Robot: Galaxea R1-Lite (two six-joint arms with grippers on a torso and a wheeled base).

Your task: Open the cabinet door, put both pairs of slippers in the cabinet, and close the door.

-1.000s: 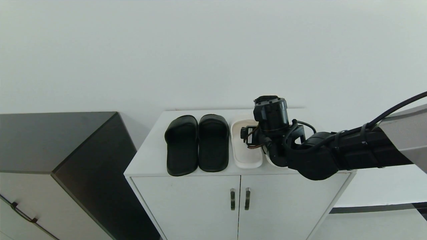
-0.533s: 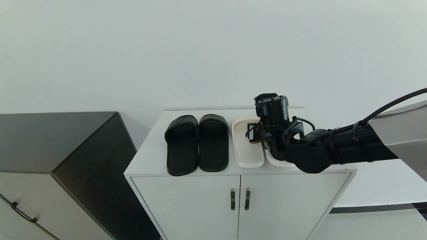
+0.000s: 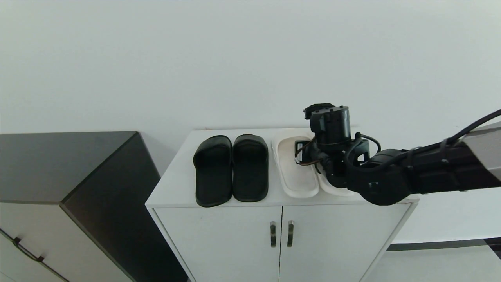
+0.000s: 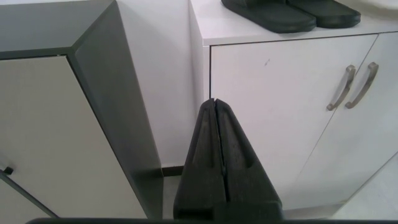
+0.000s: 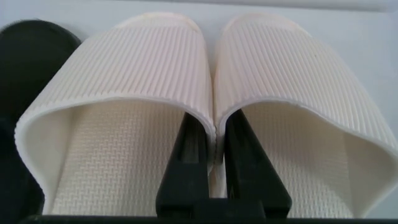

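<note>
Where white slippers meet, right end effector clamping both

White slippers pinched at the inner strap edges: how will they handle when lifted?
Probably light and somewhat flexible: the white slippers look like moulded foam with thin ribbed straps. Held only by the adjoining strap edges between the fingers, the heels will likely sag and swing. The ribbed texture should help against slipping.

Black slippers and white slippers atop shut cabinet
</note>
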